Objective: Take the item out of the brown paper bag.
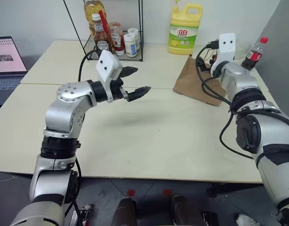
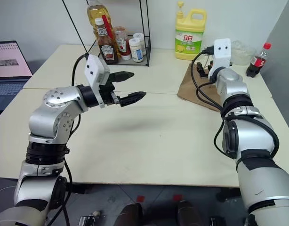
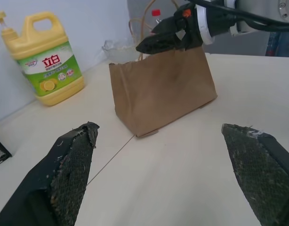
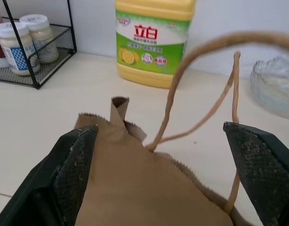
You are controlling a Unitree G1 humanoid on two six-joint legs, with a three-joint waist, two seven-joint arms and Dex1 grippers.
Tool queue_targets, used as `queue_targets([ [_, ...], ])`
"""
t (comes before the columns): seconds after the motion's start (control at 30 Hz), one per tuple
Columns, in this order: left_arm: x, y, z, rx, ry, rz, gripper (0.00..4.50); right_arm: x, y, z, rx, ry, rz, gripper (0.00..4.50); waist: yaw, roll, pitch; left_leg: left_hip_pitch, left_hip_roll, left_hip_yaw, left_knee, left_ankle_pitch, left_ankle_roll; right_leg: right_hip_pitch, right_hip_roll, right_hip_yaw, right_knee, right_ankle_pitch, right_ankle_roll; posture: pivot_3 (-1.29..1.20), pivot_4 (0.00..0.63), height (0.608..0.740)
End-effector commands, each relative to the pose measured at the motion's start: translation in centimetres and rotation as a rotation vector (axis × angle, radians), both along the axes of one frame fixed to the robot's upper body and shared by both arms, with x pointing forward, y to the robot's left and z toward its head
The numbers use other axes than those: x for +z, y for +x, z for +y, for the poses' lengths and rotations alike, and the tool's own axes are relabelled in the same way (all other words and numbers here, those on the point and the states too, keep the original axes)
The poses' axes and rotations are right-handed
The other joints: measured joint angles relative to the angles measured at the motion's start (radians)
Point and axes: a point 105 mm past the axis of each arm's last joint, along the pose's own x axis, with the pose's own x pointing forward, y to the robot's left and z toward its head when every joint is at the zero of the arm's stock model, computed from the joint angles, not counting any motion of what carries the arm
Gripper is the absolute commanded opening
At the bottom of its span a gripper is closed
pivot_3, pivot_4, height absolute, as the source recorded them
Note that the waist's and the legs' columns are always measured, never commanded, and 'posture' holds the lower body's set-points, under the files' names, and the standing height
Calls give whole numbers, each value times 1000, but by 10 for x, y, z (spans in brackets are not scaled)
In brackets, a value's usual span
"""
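Right end effector (image 4: 158, 188), fingers spread wide, hovers at the brown paper bag (image 3: 163, 89) mouth on the bench (image 1: 158, 136); reaching step, next dip inside; left end effector (image 1: 135, 82) also spread.

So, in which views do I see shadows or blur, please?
Left eye view: a soft shadow lies on the table under the left gripper. Left wrist view: the brown paper bag is sharp, the near fingers slightly soft. Right wrist view: the twine handle close to the lens is blurred.
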Motion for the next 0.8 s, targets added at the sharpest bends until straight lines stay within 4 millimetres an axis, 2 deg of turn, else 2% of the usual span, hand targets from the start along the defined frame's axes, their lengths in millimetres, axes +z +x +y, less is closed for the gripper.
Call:
queue_targets([
  [0.03,13,-6,4,10,-14,-47,4478,39,-4,4,45,10,-109,4500,0,0,0,0,0,0,0,0,0,0,0,0,0,0,0,0,150,740],
  [0.17,13,-5,6,23,-22,-48,4478,38,-6,-2,62,1,-101,4500,0,0,0,0,0,0,0,0,0,0,0,0,0,0,0,0,150,740],
  [0.33,13,-3,8,30,-19,-46,4478,25,-9,-21,64,-24,-61,4500,2,0,0,0,0,0,0,0,0,0,0,0,0,0,0,0,150,740],
  [0.53,13,-1,7,30,-17,-47,4478,22,-16,-42,39,-35,-63,4500,2,0,0,0,0,0,0,0,0,0,0,0,0,0,0,0,150,740],
  [0.8,14,3,1,6,-13,-52,4478,11,-14,-37,48,-13,-23,4500,0,1,0,0,0,0,1,0,0,0,0,0,0,0,0,0,150,740],
])
